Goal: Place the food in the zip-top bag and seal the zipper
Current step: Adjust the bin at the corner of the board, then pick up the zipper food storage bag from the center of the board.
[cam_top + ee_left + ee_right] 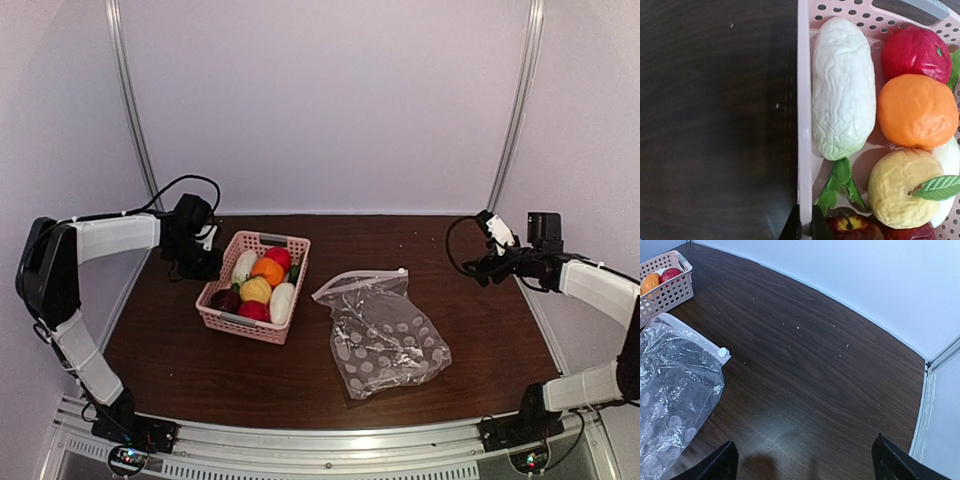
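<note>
The food lies in a pink lattice basket (250, 329): a white radish (842, 85) with green leaves, a red piece (915, 52), an orange one (917, 110), a yellow one (905, 187) and a dark maroon apple (855, 230). My left gripper (804, 231) is shut on the basket's left rim (804, 100), one finger on each side of the wall. The clear polka-dot zip-top bag (385, 335) lies flat to the right of the basket, with its zipper (362, 276) at the far edge and the white slider (723, 352) at the right end. My right gripper (805, 465) is open and empty, to the right of the bag.
The dark wooden table (480, 330) is walled in by white panels at the back and sides. Metal rails run down the corners. The basket also shows in the right wrist view (665, 292) at the far left.
</note>
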